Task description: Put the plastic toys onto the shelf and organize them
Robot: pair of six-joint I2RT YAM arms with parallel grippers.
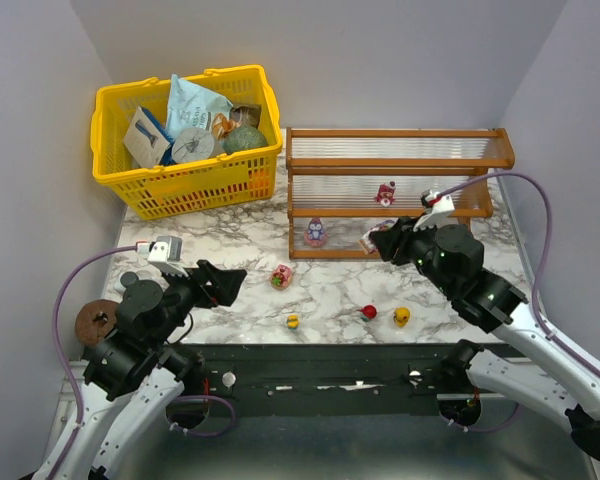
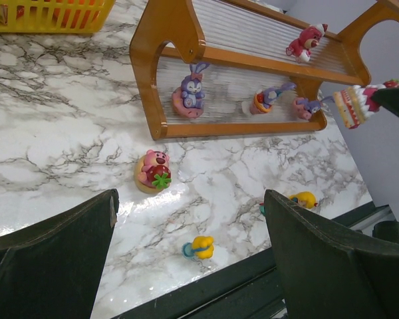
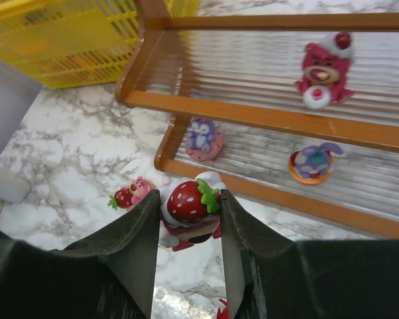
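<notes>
The shelf [image 1: 395,133] stands at the back right. A pink bear [image 1: 385,193] sits on its middle tier. A purple bunny [image 1: 315,233] and two more purple toys [image 2: 266,100] sit on the bottom tier. My right gripper [image 1: 380,240] is shut on a strawberry-topped toy [image 3: 189,203], held just in front of the shelf's bottom rail [image 3: 266,193]. My left gripper [image 1: 230,280] is open and empty, above the table's left front. On the table lie a pink strawberry bear [image 1: 282,276], a yellow duck [image 1: 293,321], a red toy [image 1: 369,311] and another yellow duck [image 1: 402,317].
A yellow basket [image 1: 180,180] full of packets and jars stands at the back left, beside the shelf. A dark rail [image 1: 330,355] runs along the table's near edge. Grey walls close the sides.
</notes>
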